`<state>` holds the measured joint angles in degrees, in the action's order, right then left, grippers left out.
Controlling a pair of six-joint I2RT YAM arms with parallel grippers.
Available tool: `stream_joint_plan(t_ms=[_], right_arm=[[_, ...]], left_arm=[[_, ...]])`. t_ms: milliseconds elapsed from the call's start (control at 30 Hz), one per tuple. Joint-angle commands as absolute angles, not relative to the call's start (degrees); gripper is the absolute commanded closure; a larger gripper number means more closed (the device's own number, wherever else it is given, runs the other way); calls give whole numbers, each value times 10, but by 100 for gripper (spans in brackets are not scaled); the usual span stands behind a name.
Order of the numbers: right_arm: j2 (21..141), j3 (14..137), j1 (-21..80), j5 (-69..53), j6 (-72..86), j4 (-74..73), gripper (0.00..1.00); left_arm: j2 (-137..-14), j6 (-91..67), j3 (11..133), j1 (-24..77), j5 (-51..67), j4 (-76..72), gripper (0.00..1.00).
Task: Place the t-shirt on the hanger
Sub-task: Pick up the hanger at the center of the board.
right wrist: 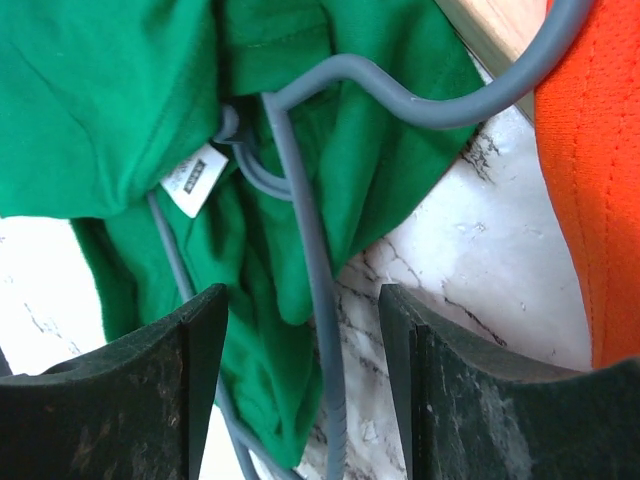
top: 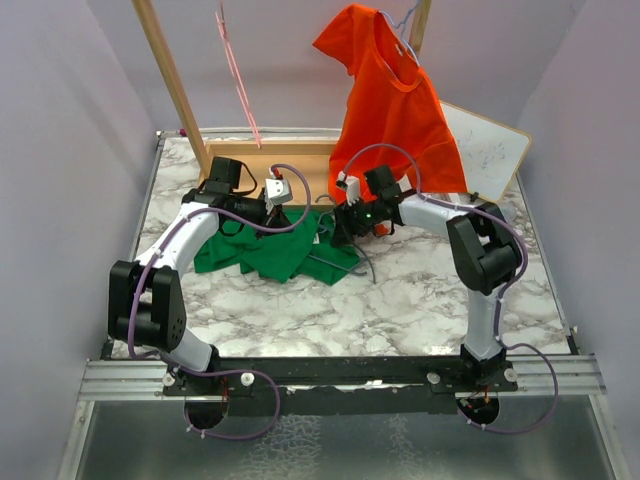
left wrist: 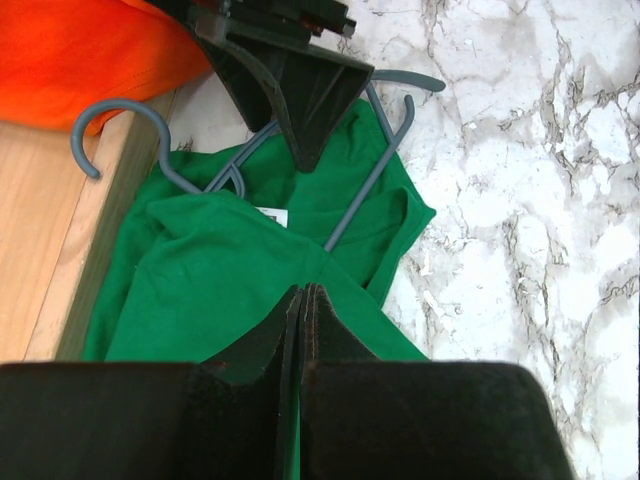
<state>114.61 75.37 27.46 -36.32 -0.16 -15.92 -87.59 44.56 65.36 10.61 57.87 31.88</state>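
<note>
The green t-shirt (top: 268, 250) lies crumpled on the marble table, with its white neck label (left wrist: 270, 216) facing up. The blue-grey hanger (left wrist: 365, 190) lies on and partly inside the t-shirt (left wrist: 200, 270), its hook (left wrist: 110, 112) resting against the wooden base. My left gripper (left wrist: 302, 290) is shut, and creases in the cloth run into its tips. My right gripper (right wrist: 300, 292) is open low over the table. It straddles one arm of the hanger (right wrist: 310, 250) and a fold of the t-shirt (right wrist: 100, 100) without touching either. In the top view the two grippers (top: 262, 215) (top: 345, 225) face each other across the shirt.
An orange-red t-shirt (top: 390, 100) hangs on a pale hanger at the back right, its hem near my right gripper. A wooden rack (top: 170, 70) with a flat base (top: 270, 150) stands behind. A pink wire hanger (top: 238, 70) hangs from the rack. A whiteboard (top: 490, 150) leans at the far right.
</note>
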Motion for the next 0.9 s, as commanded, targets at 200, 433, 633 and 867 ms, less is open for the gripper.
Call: stream_joint_plan(t_ms=[200,433,633,867], right_arm=[[1208,801,275,-416,-33,-174,78],[1120,755,276,-365,-47,-153,99],[1040,710,300,-299,-93,-130,99],[999,659,364,-196,-143,-75,99]], left_arm=[[-882,457,667,104,581,339,100],[-909,469,675,90,555,358,98],[-947,486,724,78,538,382,71],[-985,483,773,66,553,399,52]])
